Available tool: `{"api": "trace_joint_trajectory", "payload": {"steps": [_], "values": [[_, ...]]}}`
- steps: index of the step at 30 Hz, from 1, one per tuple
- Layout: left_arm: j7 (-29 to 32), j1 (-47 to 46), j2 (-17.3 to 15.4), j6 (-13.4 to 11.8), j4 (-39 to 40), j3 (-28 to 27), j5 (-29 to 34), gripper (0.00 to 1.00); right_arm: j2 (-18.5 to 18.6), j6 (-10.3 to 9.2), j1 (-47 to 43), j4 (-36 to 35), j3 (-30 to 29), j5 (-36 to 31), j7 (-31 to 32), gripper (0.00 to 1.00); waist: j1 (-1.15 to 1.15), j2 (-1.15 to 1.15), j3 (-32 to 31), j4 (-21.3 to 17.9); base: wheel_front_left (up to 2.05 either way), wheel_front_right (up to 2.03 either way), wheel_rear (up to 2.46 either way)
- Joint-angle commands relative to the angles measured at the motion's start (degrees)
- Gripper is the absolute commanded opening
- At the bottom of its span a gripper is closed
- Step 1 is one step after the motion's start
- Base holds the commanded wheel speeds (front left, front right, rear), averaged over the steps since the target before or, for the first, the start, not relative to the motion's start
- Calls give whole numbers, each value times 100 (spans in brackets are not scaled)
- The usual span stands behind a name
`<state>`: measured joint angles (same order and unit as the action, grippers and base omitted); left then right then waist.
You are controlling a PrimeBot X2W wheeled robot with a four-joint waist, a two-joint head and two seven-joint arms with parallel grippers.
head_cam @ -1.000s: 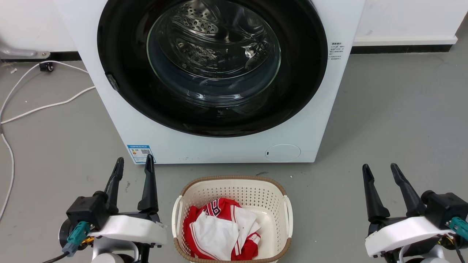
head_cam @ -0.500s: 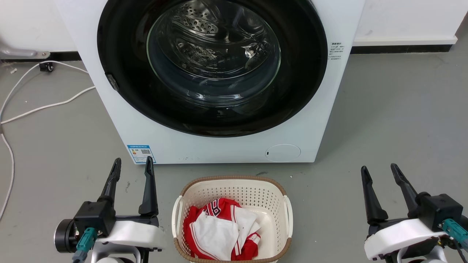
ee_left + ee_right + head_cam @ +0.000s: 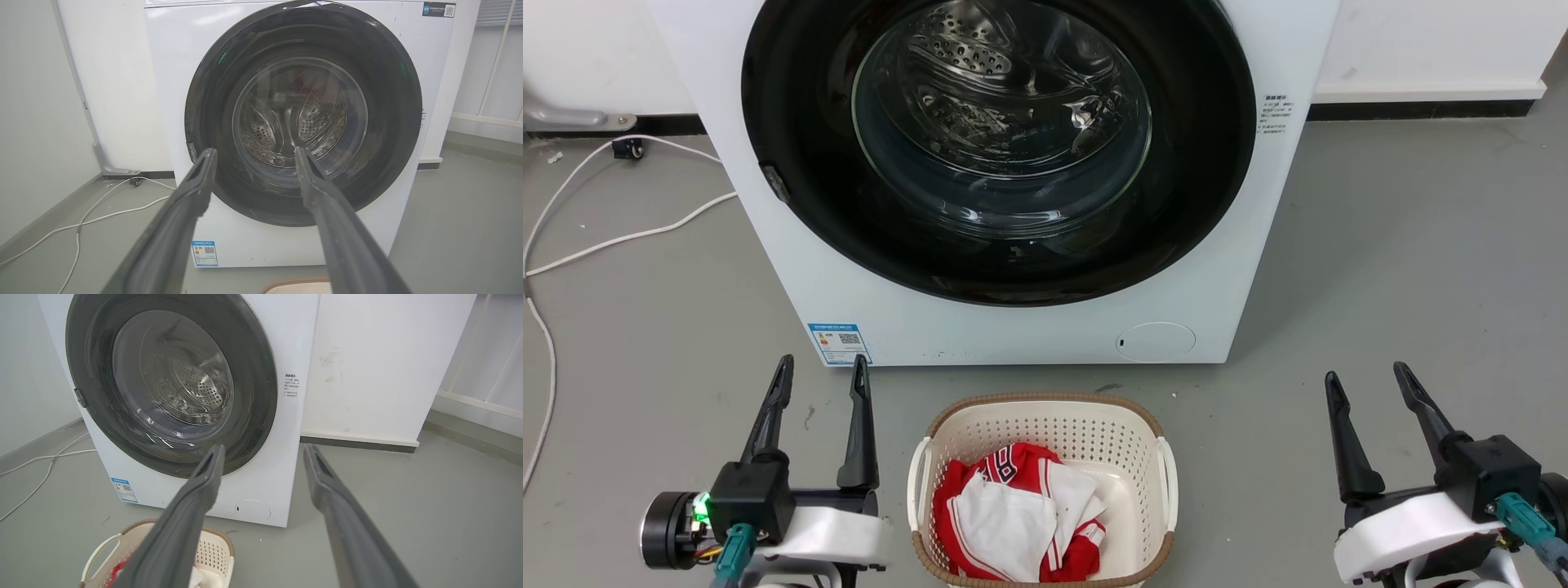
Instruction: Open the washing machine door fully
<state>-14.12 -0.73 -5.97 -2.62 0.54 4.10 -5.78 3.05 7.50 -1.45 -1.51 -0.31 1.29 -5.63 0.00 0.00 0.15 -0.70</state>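
Your left tool [image 3: 823, 361] and right tool [image 3: 1365, 372], both spread wide and empty, hover above the floor, well apart from the washing machine door [image 3: 1001, 147], closed flush against the washing machine [image 3: 1013, 331].

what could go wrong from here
The washing machine door is shut and glossy; the small tab at its left edge seems the only hold, so the open left gripper may slip off.
The laundry basket stands right before that door; a low reach might knock it.
The white cable lying to the left could snag the wheels.
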Motion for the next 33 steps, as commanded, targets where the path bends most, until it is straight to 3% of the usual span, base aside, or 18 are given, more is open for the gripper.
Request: {"api": "trace_joint_trajectory", "payload": {"steps": [1,9,26,27,28,29,33], "values": [[-39,54,13,-37,43,-10,124,100,-23,-2,-50,-41,13,-100,-42,100,0,0,1,-1,0,0,0],[-120,108,63,-21,54,-50,409,100,-30,-3,-77,-68,28,-350,-93,100,0,0,7,-2,0,0,0],[-109,138,191,110,3,-204,377,100,-28,-3,-37,31,24,-152,-95,100,0,0,17,5,0,0,0],[-109,139,194,120,2,-210,379,100,-28,-3,-34,35,24,-145,-99,82,0,0,20,5,0,0,0],[-109,138,198,131,2,-217,376,100,-28,-3,-31,37,25,-118,-108,15,0,0,22,5,0,0,0],[-109,139,200,137,4,-225,372,100,-28,-3,-31,43,27,-92,-123,0,0,0,24,5,0,0,0],[-109,141,210,148,15,-246,377,100,-28,-3,-35,52,32,-63,-133,0,0,0,28,7,0,0,0]]}}
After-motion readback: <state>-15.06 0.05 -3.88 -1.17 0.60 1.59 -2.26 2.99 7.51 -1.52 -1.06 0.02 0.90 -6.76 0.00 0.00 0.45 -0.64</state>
